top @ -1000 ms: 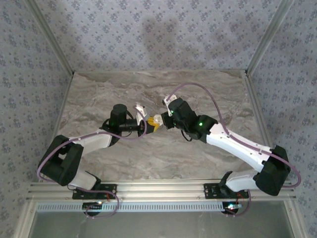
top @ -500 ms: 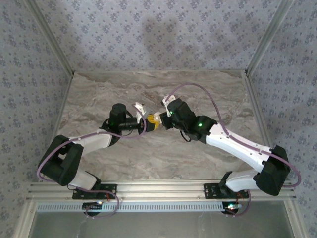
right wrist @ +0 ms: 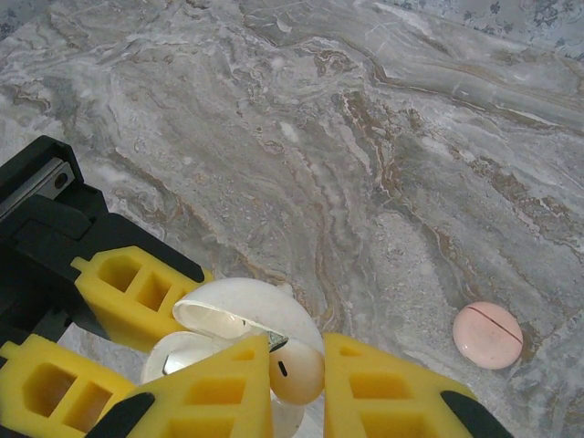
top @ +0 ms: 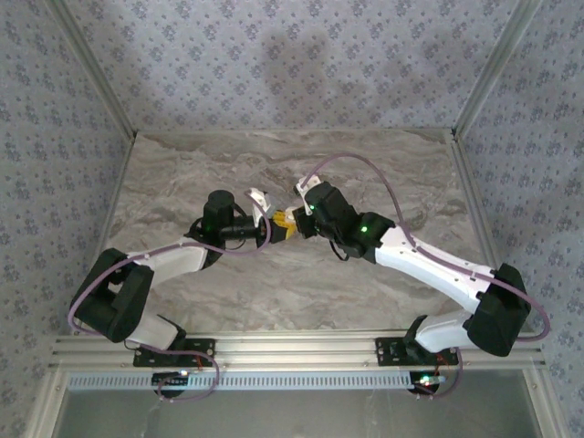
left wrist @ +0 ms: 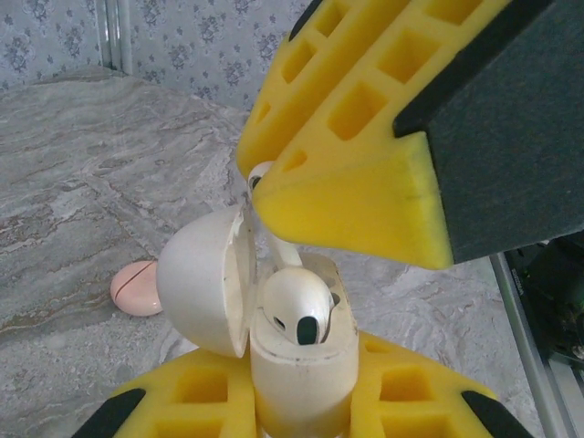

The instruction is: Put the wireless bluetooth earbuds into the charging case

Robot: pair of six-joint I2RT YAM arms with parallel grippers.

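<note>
Marble table (top: 383, 173) is carrying nothing in the way. Left arm (top: 173, 260) and right arm (top: 429, 265) are meeting at centre frame in the top view, so one is acting as fixture while the other is doing the insertion. Left gripper (top: 267, 230) is clamping fully down on the white charging case (left wrist: 297, 374) at the bottom of the left wrist view. The yellow pads are squeezing the case body from both sides and holding it upright off the table, which is giving the other arm a steady socket. The lid (left wrist: 201, 278) is hanging open to the left, clear of the pads, so the opening is facing up. Right gripper (top: 292, 222) is coming in from the upper right of that view, tips pinched tight on the second earbud (left wrist: 258, 173), directly over the opening. It is gripping by the head, I'd guess so the stem is pointing down into the free slot. The first earbud (left wrist: 294, 301) is sitting in its slot, head proud of the rim. A pink round case (right wrist: 488, 335), shut, is lying on the table at lower right of the right wrist view, well apart from the grip. Next move, I'd say: lowering straight while watching stem alignment.
</note>
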